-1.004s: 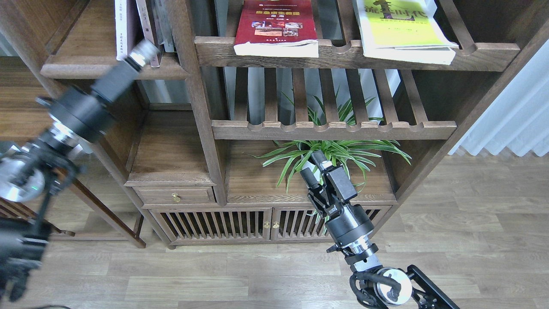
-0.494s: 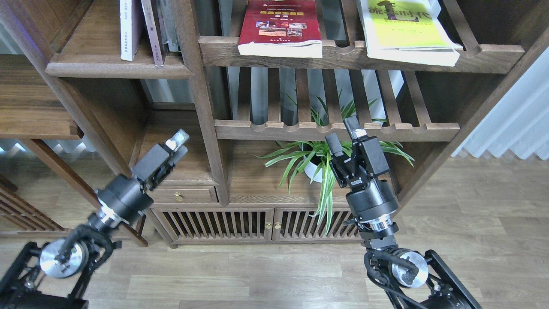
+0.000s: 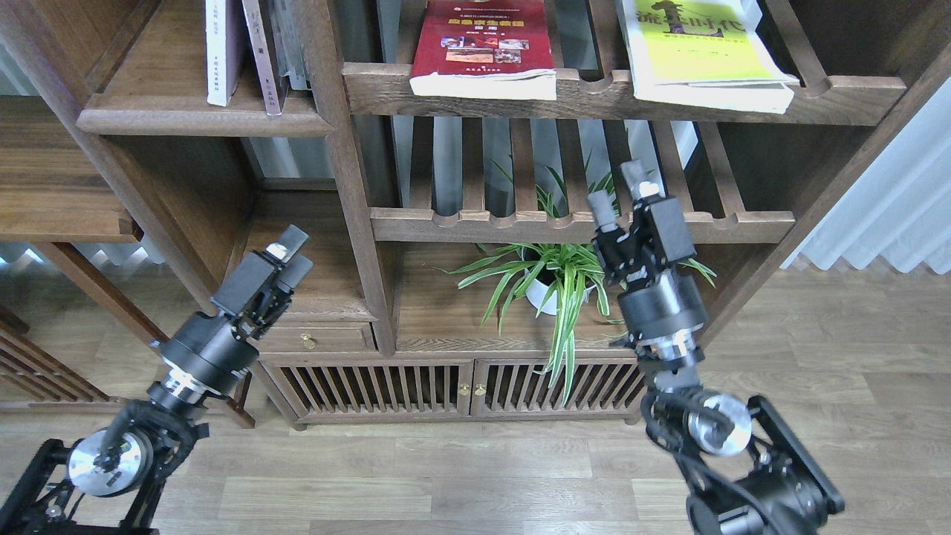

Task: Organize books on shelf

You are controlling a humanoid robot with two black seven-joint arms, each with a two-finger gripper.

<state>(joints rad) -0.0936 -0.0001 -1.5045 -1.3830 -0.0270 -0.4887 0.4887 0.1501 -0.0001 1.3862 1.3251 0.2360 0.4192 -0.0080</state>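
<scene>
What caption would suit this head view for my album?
Two empty grippers, left gripper and right gripper, raised before a wooden bookcase holding a dark red book and a yellow-green book.

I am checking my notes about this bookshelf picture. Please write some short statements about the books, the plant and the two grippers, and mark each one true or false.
1. The dark red book lies flat on a slatted rack. True.
2. The right gripper is shut on the yellow-green book. False: it is open, holds nothing, and is below that book.
3. A potted plant stands in the compartment under the lower slatted rack. True.
4. The left gripper holds a book. False: it holds nothing.
5. The white book stands upright on the solid shelf at upper left. True.
</scene>
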